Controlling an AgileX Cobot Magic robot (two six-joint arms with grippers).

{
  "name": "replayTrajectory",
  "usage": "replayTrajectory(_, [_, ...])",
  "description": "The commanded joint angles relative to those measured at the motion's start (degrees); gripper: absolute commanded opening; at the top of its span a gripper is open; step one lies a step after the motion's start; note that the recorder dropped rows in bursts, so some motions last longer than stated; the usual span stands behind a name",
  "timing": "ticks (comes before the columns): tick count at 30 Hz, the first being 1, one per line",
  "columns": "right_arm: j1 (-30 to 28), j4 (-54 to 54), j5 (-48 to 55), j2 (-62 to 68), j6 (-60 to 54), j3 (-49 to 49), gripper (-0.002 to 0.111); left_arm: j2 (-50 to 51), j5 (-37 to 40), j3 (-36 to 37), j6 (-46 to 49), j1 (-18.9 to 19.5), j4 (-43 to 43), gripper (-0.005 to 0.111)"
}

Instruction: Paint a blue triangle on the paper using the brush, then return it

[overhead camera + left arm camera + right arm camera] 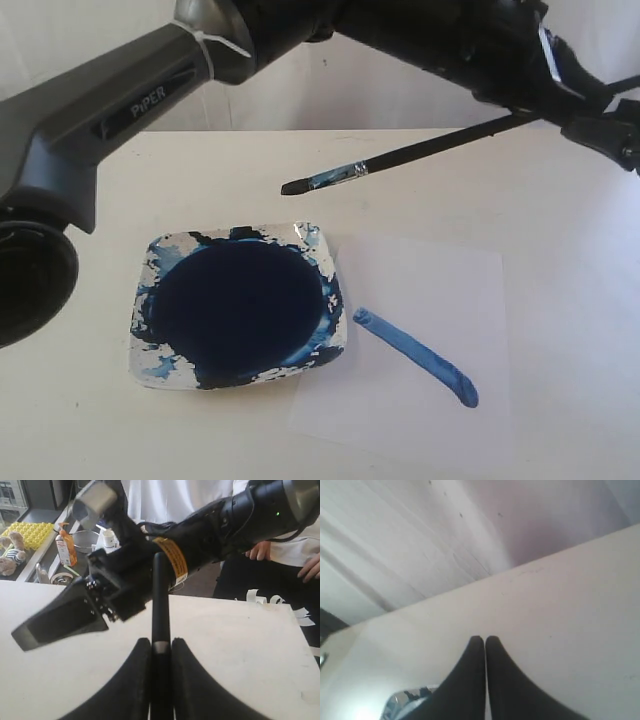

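The brush hangs slanted in the air beyond the paint dish, its blue-stained tip pointing down toward the table. My left gripper is shut on its black handle; in the exterior view it grips at the top right. The white paper lies to the right of the dish, one corner tucked under it. One thick blue stroke runs diagonally across the paper. My right gripper is shut on nothing above the bare table.
The dish holds a dark navy paint pool; its corner shows in the right wrist view. A grey arm link crosses the left of the exterior view. In the left wrist view the other arm looms ahead, with people behind the table.
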Motion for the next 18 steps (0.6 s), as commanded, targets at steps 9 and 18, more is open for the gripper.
replayTrajectory(9, [-2.6, 16.3, -5.1, -0.6, -2.9, 6.3, 0.000, 1.7, -3.3, 0.3, 4.0, 0.1, -3.1, 0.000])
replayTrajectory(18, [-2.6, 15.6, -5.1, -0.6, -2.5, 8.9, 0.000, 3.9, -9.0, 0.3, 4.1, 0.1, -1.8, 0.000])
